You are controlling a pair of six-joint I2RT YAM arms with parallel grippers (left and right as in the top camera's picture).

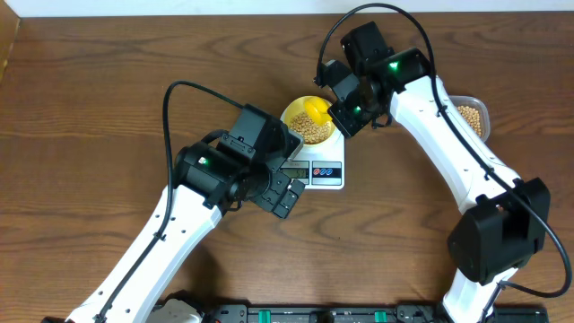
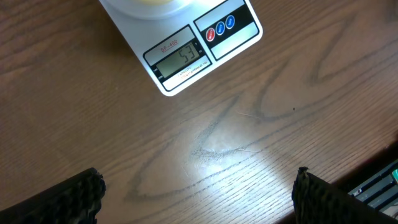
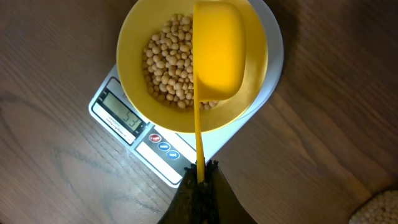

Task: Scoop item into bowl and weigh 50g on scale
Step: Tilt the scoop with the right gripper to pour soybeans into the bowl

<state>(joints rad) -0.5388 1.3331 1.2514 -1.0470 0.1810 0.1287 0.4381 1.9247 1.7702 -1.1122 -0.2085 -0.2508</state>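
Note:
The pale-yellow bowl (image 1: pixel 296 115) (image 3: pixel 134 68) stands on the white scale (image 1: pixel 326 174) (image 3: pixel 186 163) (image 2: pixel 186 74) and holds a layer of tan beans (image 1: pixel 312 133) (image 3: pixel 166 62). On the scale, the grey display (image 2: pixel 183 59) reads what looks like 53. My right gripper (image 1: pixel 345 112) (image 3: pixel 200 171) is shut on the thin handle of a bright yellow scoop (image 1: pixel 316 109) (image 3: pixel 217 50). That scoop hangs over the bowl's right half, rolled onto its side, with no beans showing in it. My left gripper (image 1: pixel 285 193) (image 2: pixel 199 193) is open over bare table just in front of the scale, its fingers (image 2: pixel 81 196) far apart.
A clear plastic tub (image 1: pixel 473 106) with more beans (image 3: pixel 379 211) stands at the right, behind the right arm. The right arm's cable loops above the bowl. Dark equipment runs along the table's front edge (image 1: pixel 296 314).

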